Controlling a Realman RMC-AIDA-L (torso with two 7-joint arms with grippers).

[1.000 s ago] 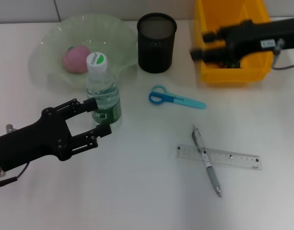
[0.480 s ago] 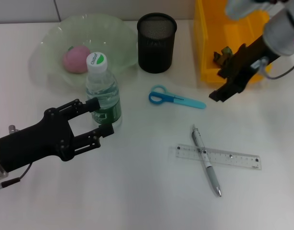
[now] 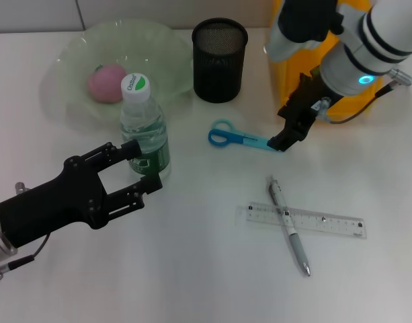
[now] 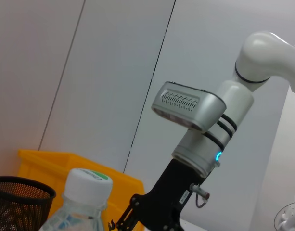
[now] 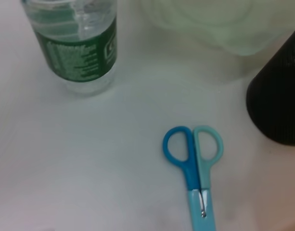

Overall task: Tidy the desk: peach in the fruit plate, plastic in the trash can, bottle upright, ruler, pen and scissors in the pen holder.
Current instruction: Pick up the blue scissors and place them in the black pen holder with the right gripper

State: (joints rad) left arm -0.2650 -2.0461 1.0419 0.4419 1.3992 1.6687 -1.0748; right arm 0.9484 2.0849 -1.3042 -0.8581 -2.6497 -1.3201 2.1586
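The right gripper [image 3: 284,139] is hanging right over the blade end of the blue scissors [image 3: 244,138], likely to grab them; I cannot tell how it is set. The left gripper [image 3: 140,167] is spread wide beside the standing water bottle [image 3: 144,128], holding nothing.

Left hand [image 3: 137,167] low at near left, fingers spread apart, pointing forward-right. Right hand [image 3: 288,134] angled down from far right; finger state unclear.

bright even light, soft shadows, slight blur.
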